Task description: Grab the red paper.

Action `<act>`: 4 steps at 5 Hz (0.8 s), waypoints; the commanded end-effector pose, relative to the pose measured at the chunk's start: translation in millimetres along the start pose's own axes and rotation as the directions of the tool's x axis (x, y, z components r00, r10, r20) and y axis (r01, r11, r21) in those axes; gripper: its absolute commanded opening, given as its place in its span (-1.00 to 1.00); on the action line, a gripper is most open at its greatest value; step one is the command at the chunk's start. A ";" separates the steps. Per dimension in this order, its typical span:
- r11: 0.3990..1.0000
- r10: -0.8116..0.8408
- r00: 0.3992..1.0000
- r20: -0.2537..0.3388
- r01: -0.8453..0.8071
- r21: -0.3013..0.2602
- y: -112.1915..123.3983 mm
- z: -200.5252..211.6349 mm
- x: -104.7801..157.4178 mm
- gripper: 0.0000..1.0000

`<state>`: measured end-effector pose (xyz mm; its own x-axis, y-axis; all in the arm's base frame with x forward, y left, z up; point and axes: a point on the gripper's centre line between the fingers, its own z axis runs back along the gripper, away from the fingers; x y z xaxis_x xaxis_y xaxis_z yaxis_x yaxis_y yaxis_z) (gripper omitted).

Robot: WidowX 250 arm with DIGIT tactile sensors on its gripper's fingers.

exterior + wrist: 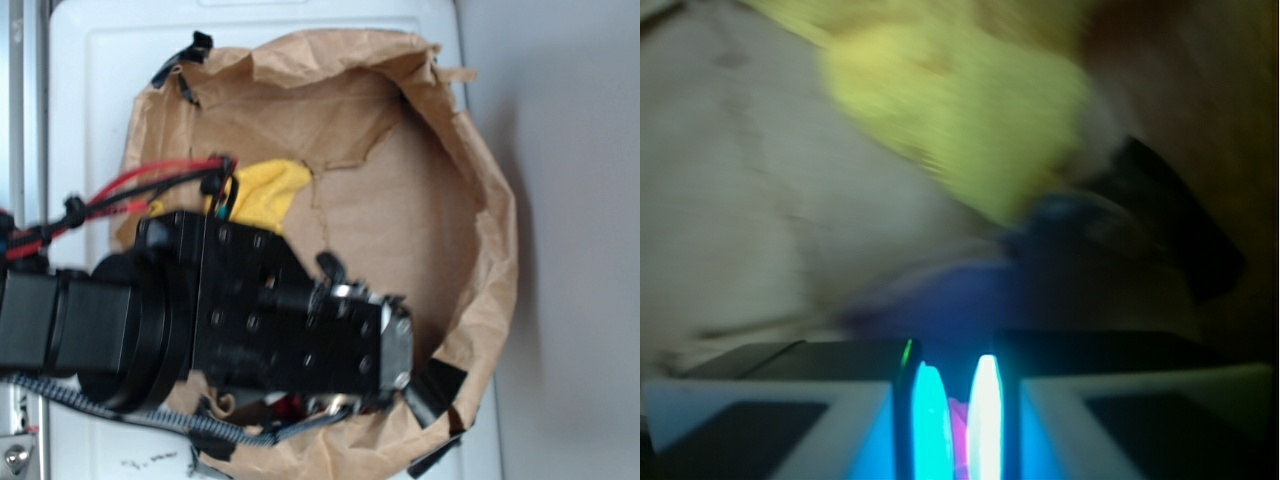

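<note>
The robot arm reached from the left over a big brown paper bag that lay opened out on a white surface, its rim crumpled and patched with black tape. The gripper pointed down at the bag's lower edge, where a small patch of red, seemingly the red paper, showed just under the black housing; most of it was hidden by the arm. A yellow cloth lay inside the bag beside the arm's upper side, next to the red and black wires. In the wrist view, which was badly blurred, the two fingers stood close together with only a thin gap, and a sliver of pinkish red sat in that gap; whether they were truly pinching the paper could not be told. The yellow cloth filled the top of that view above the bag's pale floor.
</note>
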<state>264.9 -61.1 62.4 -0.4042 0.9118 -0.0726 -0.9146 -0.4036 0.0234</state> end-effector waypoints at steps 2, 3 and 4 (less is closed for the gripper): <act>0.873 -0.403 0.900 0.168 0.433 -0.224 -37.5 71.5 14.5 -1.00; 0.741 -0.617 0.734 0.284 0.663 -0.106 -36.6 89.4 17.0 -1.00; 0.563 -0.803 0.534 0.266 0.825 0.046 -26.3 104.2 24.1 -1.00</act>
<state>273.0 -17.7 139.9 0.5468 0.8202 0.1682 -0.8369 0.5411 0.0823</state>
